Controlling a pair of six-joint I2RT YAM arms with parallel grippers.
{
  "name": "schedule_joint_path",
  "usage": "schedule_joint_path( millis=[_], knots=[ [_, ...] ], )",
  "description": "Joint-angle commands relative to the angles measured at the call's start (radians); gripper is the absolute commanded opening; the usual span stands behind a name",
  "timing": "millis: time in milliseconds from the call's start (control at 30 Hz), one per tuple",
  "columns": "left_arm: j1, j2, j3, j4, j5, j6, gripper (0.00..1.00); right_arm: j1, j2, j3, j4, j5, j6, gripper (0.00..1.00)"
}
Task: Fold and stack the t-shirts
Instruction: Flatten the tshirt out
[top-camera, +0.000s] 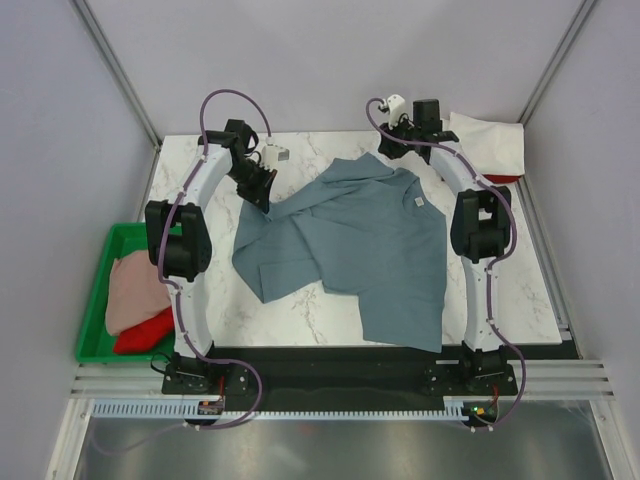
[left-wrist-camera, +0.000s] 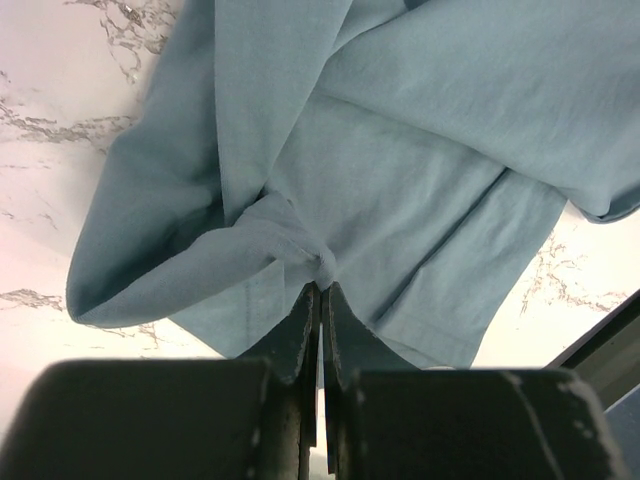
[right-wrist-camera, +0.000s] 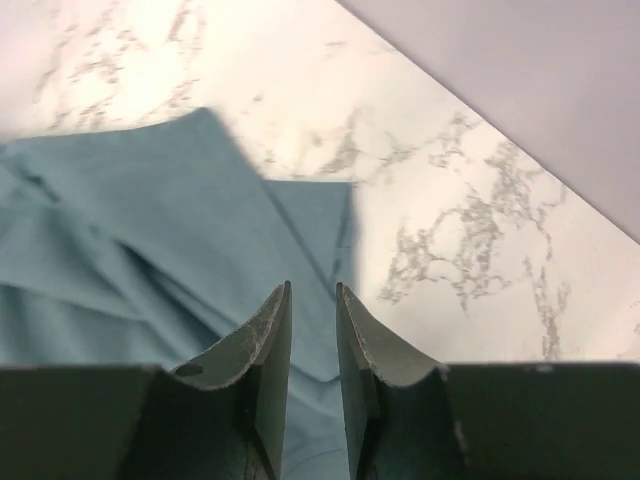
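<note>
Logging the blue-grey shirt on the marble, left claw clamped

**Top external.** I see a white marble table (top-camera: 290, 322) with grey veining, closed in by plain pale walls (top-camera: 330, 60) on three sides. The blue-grey shirt (top-camera: 380, 240) lies rumpled and partly doubled over in the middle of the table, between the two arms, with its small white neck label (top-camera: 418, 201) facing up. A green tray (top-camera: 95, 300) sits off the left edge. It holds a pink shirt (top-camera: 135, 285) with a red shirt (top-camera: 140, 335) beside it. A white shirt (top-camera: 490, 145) lies at the far right corner. The left claw (top-camera: 262, 195) is at the shirt's far left edge. The right claw (top-camera: 388, 150) is at its far edge, near the corner with the white shirt.

**Left wrist.** The fingers are pressed together with no gap. A small bunched fold of the blue-grey shirt is pinched at their tips, so the left claw (left-wrist-camera: 321, 292) is clamped on the cloth. The rest of the shirt hangs away from the pinch in loose folds over the marble.

**Right wrist.** The fingers of the right claw (right-wrist-camera: 312, 295) stand a narrow way apart. I see nothing gripped between them. A flat corner of the blue-grey shirt lies under the tips, with bare marble beyond and the wall at upper right.
</note>
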Motion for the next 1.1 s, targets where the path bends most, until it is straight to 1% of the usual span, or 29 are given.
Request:
schedule_joint_path(
  millis=[0, 167, 433, 667, 867, 1067],
  knots=[
    [-0.004, 0.003, 0.019, 0.007, 0.033, 0.000, 0.04, -0.045, 0.098, 0.133, -0.008, -0.008, 0.130, 0.32],
    [-0.002, -0.015, -0.011, 0.005, 0.019, 0.003, 0.04, -0.061, 0.130, 0.097, -0.003, -0.046, 0.144, 0.32],
    [-0.005, -0.007, -0.013, 0.001, 0.010, -0.003, 0.04, -0.091, 0.159, 0.074, -0.003, -0.101, 0.191, 0.34],
    [-0.016, -0.014, -0.018, -0.007, -0.014, 0.000, 0.04, -0.104, 0.172, 0.074, 0.018, -0.164, 0.253, 0.32],
    [-0.027, -0.014, -0.021, -0.007, -0.033, 0.004, 0.04, -0.104, 0.172, 0.035, 0.018, -0.153, 0.256, 0.37],
    [-0.036, -0.006, -0.010, -0.006, -0.034, 0.004, 0.04, -0.105, 0.199, 0.064, 0.020, -0.115, 0.250, 0.41]
  ],
)
